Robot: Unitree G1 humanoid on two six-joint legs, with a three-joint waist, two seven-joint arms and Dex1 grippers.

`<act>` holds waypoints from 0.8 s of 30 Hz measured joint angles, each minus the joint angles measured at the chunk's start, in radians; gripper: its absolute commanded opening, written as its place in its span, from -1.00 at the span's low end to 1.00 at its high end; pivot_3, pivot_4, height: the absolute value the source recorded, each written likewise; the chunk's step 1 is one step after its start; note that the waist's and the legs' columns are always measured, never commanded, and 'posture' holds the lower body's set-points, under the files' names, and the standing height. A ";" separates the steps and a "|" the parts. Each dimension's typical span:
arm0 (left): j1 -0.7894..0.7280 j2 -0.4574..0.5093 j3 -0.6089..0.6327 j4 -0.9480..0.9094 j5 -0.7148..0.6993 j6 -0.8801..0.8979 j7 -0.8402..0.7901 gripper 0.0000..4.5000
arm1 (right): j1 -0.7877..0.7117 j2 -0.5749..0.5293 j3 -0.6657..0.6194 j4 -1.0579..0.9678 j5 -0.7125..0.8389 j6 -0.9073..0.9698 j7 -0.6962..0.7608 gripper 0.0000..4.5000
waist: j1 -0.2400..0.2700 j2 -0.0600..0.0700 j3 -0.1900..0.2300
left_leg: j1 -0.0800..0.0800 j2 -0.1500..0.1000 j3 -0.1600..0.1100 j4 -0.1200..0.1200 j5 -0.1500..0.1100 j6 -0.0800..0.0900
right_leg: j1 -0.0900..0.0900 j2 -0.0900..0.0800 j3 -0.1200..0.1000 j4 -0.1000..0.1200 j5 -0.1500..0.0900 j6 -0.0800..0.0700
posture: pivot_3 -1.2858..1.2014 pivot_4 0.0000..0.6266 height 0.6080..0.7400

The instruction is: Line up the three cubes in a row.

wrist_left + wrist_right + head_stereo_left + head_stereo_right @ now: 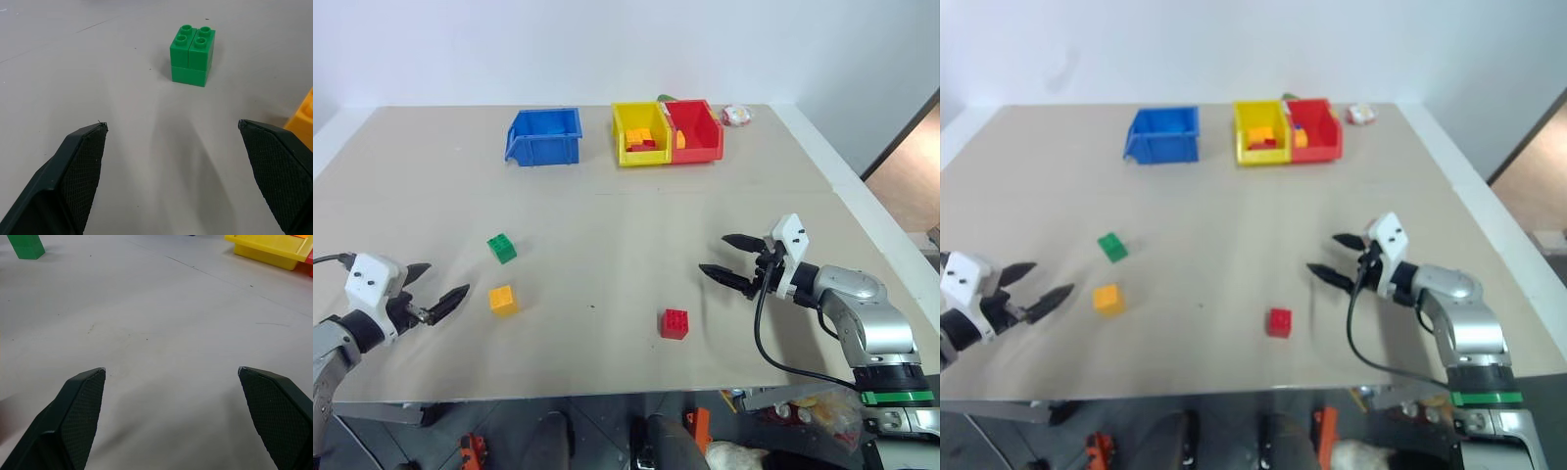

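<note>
Where left pincer (437, 285) gapes, yellow-orange cube (503, 300) beside.

We see bright, even overhead light, soft shadows on the worktop (607, 225), right eye view slightly blurred.

Beige worktop (607, 235), evenly lit, faint seam across it. Plain white wall (607, 49) behind the worktop's far edge. Brown floor (911, 176) beyond its right edge.

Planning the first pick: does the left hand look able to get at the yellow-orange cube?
Probably yes. The left hand is open, and bare table lies between it and the yellow-orange cube close by.
</note>
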 measured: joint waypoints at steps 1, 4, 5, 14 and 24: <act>0.000 0.000 0.000 0.000 0.000 0.000 0.000 0.97 | 0.000 0.000 0.000 0.000 0.000 0.000 0.000 1.00 | 0.000 0.000 0.000 | 0.000 0.000 0.000 0.000 0.000 0.000 | 0.000 0.000 0.000 0.000 0.000 0.000 | 0.03 -0.52 1.00; -0.026 -0.027 0.000 0.008 -0.003 -0.033 -0.001 0.97 | -0.008 0.000 0.000 0.024 -0.001 -0.001 0.016 1.00 | 0.001 0.000 0.000 | 0.000 0.000 0.001 0.001 0.000 0.000 | 0.000 0.000 0.001 0.000 0.000 0.000 | 0.03 -0.52 1.00; -0.034 -0.040 0.001 0.008 -0.006 -0.047 0.000 0.97 | -0.010 0.001 0.000 0.027 0.001 0.000 0.020 1.00 | 0.001 0.000 0.000 | 0.000 0.000 0.001 0.001 0.000 0.000 | 0.000 0.000 0.001 0.000 0.000 0.000 | 0.03 -0.52 1.00; -0.078 -0.107 0.019 0.037 -0.020 -0.141 0.027 0.97 | -0.030 0.004 0.000 0.023 0.065 0.030 0.089 1.00 | 0.001 0.000 0.000 | 0.001 0.001 0.005 0.002 0.000 0.000 | 0.000 0.001 0.005 0.001 0.003 0.002 | 0.03 -0.52 1.00; -0.071 -0.091 0.036 0.093 -0.013 -0.138 0.029 0.97 | -0.050 0.025 0.000 0.022 0.078 -0.070 0.115 1.00 | 0.001 0.000 0.000 | 0.002 0.002 0.006 0.003 0.000 0.000 | -0.001 0.002 0.006 0.002 0.004 0.002 | 0.03 -0.52 1.00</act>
